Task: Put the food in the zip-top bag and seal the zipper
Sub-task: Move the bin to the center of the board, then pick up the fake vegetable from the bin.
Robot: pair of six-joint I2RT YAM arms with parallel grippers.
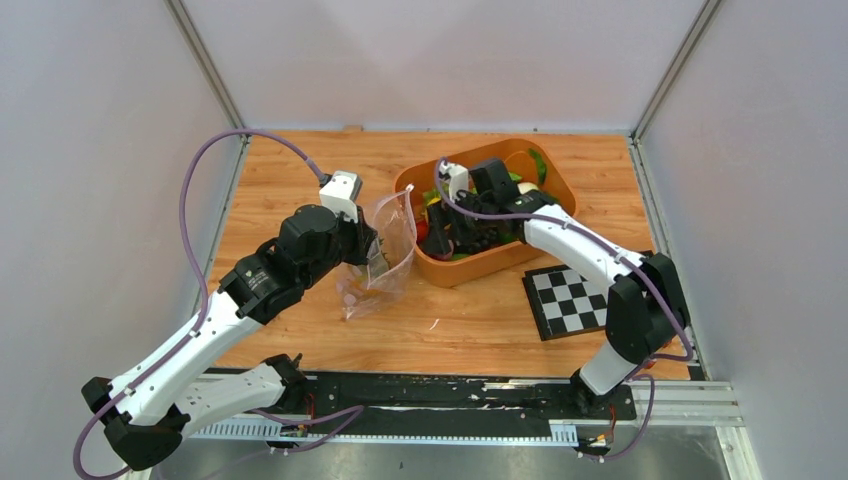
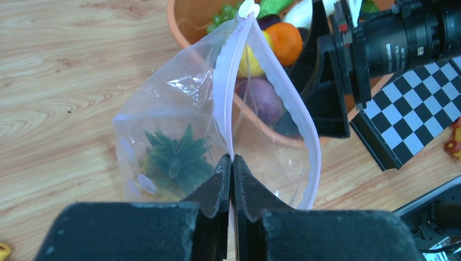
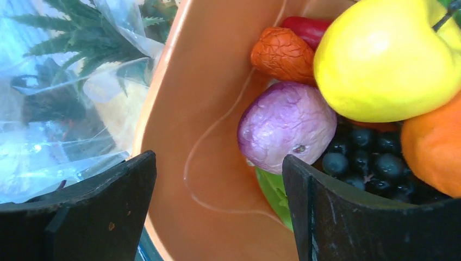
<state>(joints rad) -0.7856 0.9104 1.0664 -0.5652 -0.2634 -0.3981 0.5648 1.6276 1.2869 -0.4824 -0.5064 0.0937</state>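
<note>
Pinching one lip of the zipper (image 2: 224,81), the left gripper (image 2: 232,159) is closed flat on the strip. It holds the zip-top bag (image 2: 163,109) upright on the table (image 1: 300,170), and the mouth gapes toward 12 o'clock in the left wrist view. A pineapple (image 2: 176,157) already lies inside the bag, at 9 o'clock from the fingertips.

The right gripper (image 3: 217,163) hangs over the near wall of the orange tub (image 3: 206,81). Its jaws stand wide apart and carry nothing. In the right wrist view a purple piece (image 3: 285,133) lies at 1 o'clock from the jaw gap. Dark grapes (image 3: 369,152) lie at 3 o'clock, and a yellow fruit (image 3: 386,60) and a wrinkled orange piece (image 3: 280,54) lie farther out toward 1 o'clock. In the top view the bag stands at 8 o'clock from the tub, just beside it.

Handling notes (judgement):
- The bag is thin, limp film and probably slippery. Grip it only on the stiffer zipper strip, because the wall would crumple and the mouth would fold shut.
- The food looks hollow, light and rigid, so it should not crush.
- Smooth round pieces such as the yellow fruit may squirt out of a pinch. Take them across the widest middle.
- The purple piece is nearest the jaws, and its crinkled skin should give better purchase.
</note>
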